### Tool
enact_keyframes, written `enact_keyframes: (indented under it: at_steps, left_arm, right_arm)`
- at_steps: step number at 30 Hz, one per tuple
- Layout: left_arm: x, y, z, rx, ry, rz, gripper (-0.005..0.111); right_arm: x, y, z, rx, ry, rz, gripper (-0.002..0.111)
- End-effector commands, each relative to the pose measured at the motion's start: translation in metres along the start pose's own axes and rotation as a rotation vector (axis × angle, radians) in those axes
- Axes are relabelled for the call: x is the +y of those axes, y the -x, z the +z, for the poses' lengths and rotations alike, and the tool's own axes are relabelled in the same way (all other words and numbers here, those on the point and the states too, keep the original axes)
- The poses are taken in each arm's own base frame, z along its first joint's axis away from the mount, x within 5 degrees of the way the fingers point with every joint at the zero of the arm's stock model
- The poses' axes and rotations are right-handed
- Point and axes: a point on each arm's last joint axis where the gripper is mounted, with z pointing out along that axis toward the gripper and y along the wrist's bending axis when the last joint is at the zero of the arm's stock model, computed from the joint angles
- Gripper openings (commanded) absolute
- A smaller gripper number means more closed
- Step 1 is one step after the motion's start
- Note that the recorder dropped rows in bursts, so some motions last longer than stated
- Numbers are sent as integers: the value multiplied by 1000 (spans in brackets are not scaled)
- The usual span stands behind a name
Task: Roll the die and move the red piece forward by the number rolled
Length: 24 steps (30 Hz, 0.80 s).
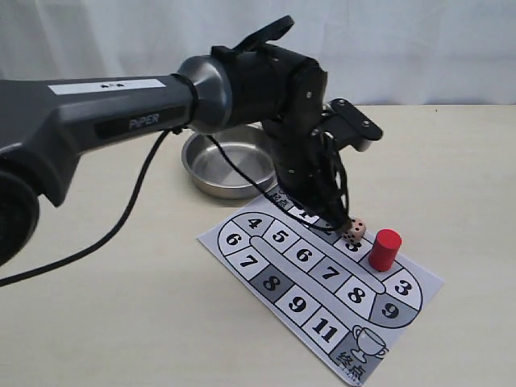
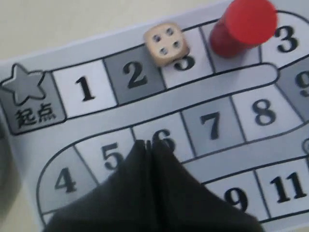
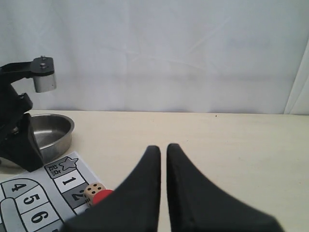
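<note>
The cream die [image 2: 166,43] lies on the printed board [image 2: 212,125], at the line between squares 2 and 3, four pips up. Beside it the red piece [image 2: 241,26] stands upright one square further along. My left gripper [image 2: 153,145] hovers shut over square 6 and holds nothing. In the exterior view its tip [image 1: 339,216] hangs just above and left of the die [image 1: 354,231], with the red piece [image 1: 385,249] to the right. My right gripper [image 3: 163,147] is slightly open and empty above bare table, away from the die [image 3: 94,190] and the red piece [image 3: 100,196].
A steel bowl [image 1: 230,161] sits behind the board [image 1: 322,282], partly hidden by the left arm [image 1: 266,89]. Beige table surrounds the board. A white curtain closes off the back.
</note>
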Motion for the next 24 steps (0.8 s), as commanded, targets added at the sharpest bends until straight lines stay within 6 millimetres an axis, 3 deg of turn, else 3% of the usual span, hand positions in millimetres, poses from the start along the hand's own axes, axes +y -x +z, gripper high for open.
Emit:
enact_keyframes:
  at_steps: [1, 8, 15, 18, 24]
  left_arm:
    - [27, -23, -13, -36, 36, -94, 0]
    - [54, -65, -41, -85, 85, -203, 0]
    - [104, -120, -59, -110, 169, -426, 0]
    - [149, -163, -71, -85, 214, -617, 0]
    - [198, -234, -92, 9, 293, -848, 0]
  right_arm:
    - [0, -1, 0, -5, -3, 1, 4]
    - [0, -1, 0, -5, -3, 1, 4]
    - [0, -1, 0, -5, -3, 1, 4]
    - [0, -1, 0, -5, -3, 1, 4]
    - [0, -1, 0, -5, -3, 1, 4]
